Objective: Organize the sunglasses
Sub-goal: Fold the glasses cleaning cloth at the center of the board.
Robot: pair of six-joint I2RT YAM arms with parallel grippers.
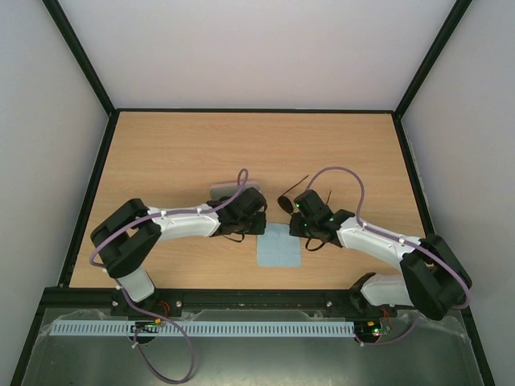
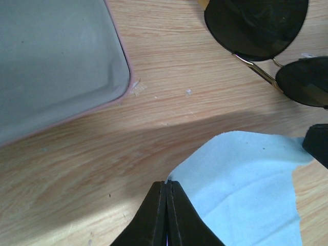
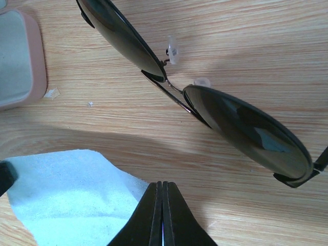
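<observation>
The sunglasses (image 1: 287,199) lie on the wooden table with their arms open, between the two wrists; the dark lenses show in the left wrist view (image 2: 256,23) and the right wrist view (image 3: 241,128). A light blue cloth (image 1: 278,248) lies just in front of them. My left gripper (image 2: 167,183) is shut on the cloth's far-left corner (image 2: 241,189). My right gripper (image 3: 163,183) is shut at the cloth's other top corner (image 3: 66,200). The cloth humps up between them. In the top view the left gripper (image 1: 260,227) and right gripper (image 1: 299,231) stand close together.
The pinkish case (image 1: 224,191) lies open behind my left wrist, its grey lining up (image 2: 51,61); its corner shows in the right wrist view (image 3: 15,56). A black frame (image 1: 87,201) borders the table.
</observation>
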